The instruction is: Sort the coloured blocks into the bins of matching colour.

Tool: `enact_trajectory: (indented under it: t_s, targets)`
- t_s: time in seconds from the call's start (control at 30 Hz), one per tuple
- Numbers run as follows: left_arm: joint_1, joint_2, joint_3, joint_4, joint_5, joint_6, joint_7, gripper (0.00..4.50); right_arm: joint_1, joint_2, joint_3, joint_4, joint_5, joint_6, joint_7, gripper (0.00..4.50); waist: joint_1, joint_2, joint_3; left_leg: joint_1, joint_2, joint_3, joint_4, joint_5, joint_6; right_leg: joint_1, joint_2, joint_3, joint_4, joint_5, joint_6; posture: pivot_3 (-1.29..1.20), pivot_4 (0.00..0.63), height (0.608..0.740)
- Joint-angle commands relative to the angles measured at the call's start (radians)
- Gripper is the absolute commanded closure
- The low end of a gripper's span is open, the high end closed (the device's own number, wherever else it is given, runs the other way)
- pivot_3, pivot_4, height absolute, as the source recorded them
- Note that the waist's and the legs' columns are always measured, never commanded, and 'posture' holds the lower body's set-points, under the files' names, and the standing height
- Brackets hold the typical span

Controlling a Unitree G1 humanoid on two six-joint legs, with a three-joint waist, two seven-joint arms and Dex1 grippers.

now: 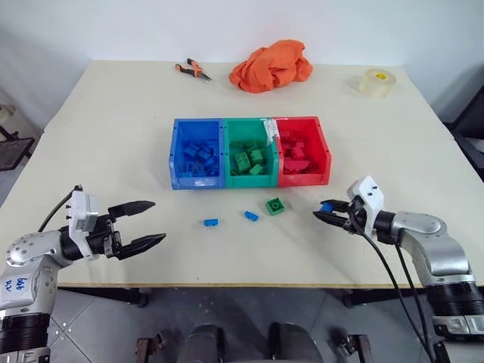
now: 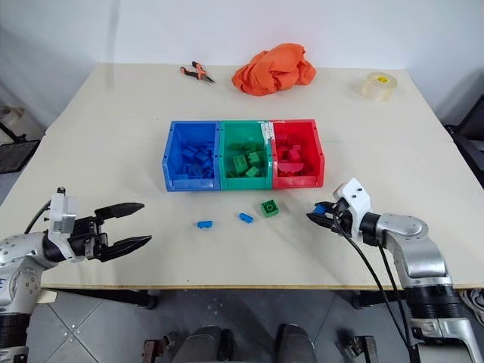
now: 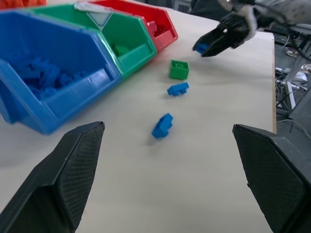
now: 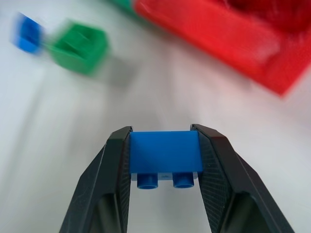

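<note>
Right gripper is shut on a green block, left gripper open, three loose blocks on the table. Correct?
Not quite: the block in the right gripper is blue, as the right wrist view shows. The left gripper is open.

Toy bricks await sorting in front of three joined plastic bins.

The blue open-topped plastic bin (image 1: 176,162), the green one (image 1: 229,130) and the red one (image 1: 326,155) stand in a row, each holding studded bricks of its own colour. In front of them lie a small green studded brick (image 1: 275,206) and two small blue studded bricks (image 1: 251,215) (image 1: 211,222), well apart. A fourth blue brick (image 4: 165,153) sits clamped between the black fingers of the right gripper (image 4: 165,160), studs showing.
</note>
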Motion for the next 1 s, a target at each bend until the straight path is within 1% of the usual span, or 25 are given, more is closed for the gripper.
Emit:
enact_trajectory:
  t_s: [0.03, 0.2, 0.3, 0.43, 0.57, 0.7, 0.77, 0.8, 0.87, 0.9, 0.97, 1.0]
  targets:
    - [-0.032, -0.009, 0.033, 0.032, -0.012, -0.059, -0.007, 0.0, -0.087, 0.039, 0.015, -0.14, 0.064, 0.061, -0.028, 3.03, -0.002, 0.0, 0.0, 0.0, 0.001, 0.0, 0.0, 0.0, 0.0, 0.0, 0.0, 0.0, 0.0, 0.0, 0.0, 0.0, 0.15, 0.74]
    - [-0.041, 0.0, 0.018, 0.059, -0.012, -0.071, -0.045, 0.0, -0.288, 0.2, 0.113, -0.018, 0.012, 0.011, -0.091, 3.03, -0.021, -0.001, -0.001, -0.001, 0.001, 0.001, -0.001, 0.0, -0.001, -0.005, 0.002, -0.001, 0.004, 0.0, 0.0, 0.0, 0.15, 0.74]
    - [-0.043, 0.006, 0.011, 0.062, -0.01, -0.068, -0.062, 0.0, -0.404, 0.301, 0.164, 0.109, -0.025, -0.043, -0.117, 3.03, -0.023, -0.002, -0.001, -0.002, -0.001, 0.002, -0.001, 0.0, -0.001, -0.011, 0.003, -0.003, 0.015, 0.0, -0.001, 0.0, 0.15, 0.74]
    - [-0.051, 0.0, 0.003, 0.058, -0.005, -0.072, -0.06, 0.0, -0.561, 0.451, 0.214, 0.336, -0.082, -0.172, -0.133, 3.03, -0.025, -0.002, -0.001, -0.002, -0.001, 0.002, 0.0, 0.0, 0.0, -0.012, 0.003, -0.006, 0.018, 0.0, 0.0, 0.0, 0.15, 0.74]
    - [-0.047, -0.01, -0.007, 0.031, -0.008, -0.068, -0.048, 0.0, -0.705, 0.591, 0.226, 0.61, -0.143, -0.32, -0.175, 3.03, -0.029, -0.003, -0.002, -0.001, -0.001, 0.001, 0.0, 0.0, 0.0, -0.013, 0.003, -0.005, 0.023, 0.0, -0.001, 0.0, 0.15, 0.74]
    - [-0.041, -0.015, -0.007, 0.016, -0.011, -0.067, -0.039, 0.0, -0.806, 0.689, 0.204, 0.815, -0.167, -0.437, -0.209, 3.03, -0.032, -0.003, -0.002, -0.001, -0.001, -0.001, 0.0, 0.0, 0.0, -0.013, 0.004, -0.005, 0.023, 0.0, -0.001, 0.0, 0.15, 0.74]
    - [-0.038, -0.019, -0.006, 0.01, -0.011, -0.068, -0.032, 0.0, -0.857, 0.729, 0.193, 0.926, -0.191, -0.494, -0.263, 2.29, -0.035, -0.003, -0.002, -0.001, -0.001, -0.001, 0.0, 0.0, -0.001, -0.013, 0.004, -0.005, 0.023, 0.0, -0.001, 0.0, 0.15, 0.74]
    - [-0.037, -0.021, -0.005, 0.007, -0.011, -0.07, -0.027, 0.0, -0.882, 0.739, 0.195, 0.981, -0.214, -0.513, -0.304, 2.03, -0.037, -0.003, -0.002, -0.001, -0.001, -0.001, 0.0, 0.0, -0.001, -0.013, 0.004, -0.005, 0.023, 0.0, -0.001, 0.0, 0.15, 0.74]
    - [-0.035, -0.026, -0.004, 0.002, -0.01, -0.073, -0.018, 0.0, -0.913, 0.752, 0.19, 1.058, -0.244, -0.571, -0.358, 1.31, -0.041, -0.003, -0.002, -0.001, -0.001, -0.002, 0.0, 0.0, -0.001, -0.013, 0.004, -0.005, 0.024, 0.0, -0.001, 0.0, 0.15, 0.74]
    - [-0.034, -0.028, -0.003, 0.001, -0.01, -0.074, -0.016, 0.0, -0.923, 0.754, 0.183, 1.082, -0.251, -0.591, -0.375, 1.03, -0.043, -0.003, -0.002, -0.001, -0.001, -0.002, 0.0, 0.0, -0.001, -0.013, 0.004, -0.005, 0.024, 0.0, -0.001, 0.0, 0.15, 0.74]
    - [-0.033, -0.028, -0.002, -0.001, -0.011, -0.075, -0.014, 0.0, -0.93, 0.746, 0.168, 1.095, -0.252, -0.636, -0.371, 0.3, -0.047, -0.003, -0.002, -0.001, -0.002, -0.004, -0.001, 0.0, -0.001, -0.013, 0.004, -0.004, 0.025, 0.0, -0.001, 0.0, 0.15, 0.74]
    - [-0.032, -0.029, -0.002, -0.002, -0.012, -0.074, -0.014, 0.0, -0.929, 0.736, 0.161, 1.091, -0.249, -0.651, -0.357, 0.06, -0.049, -0.003, -0.002, -0.001, -0.002, -0.004, -0.001, 0.0, -0.001, -0.013, 0.004, -0.004, 0.026, 0.0, -0.001, 0.0, 0.15, 0.74]
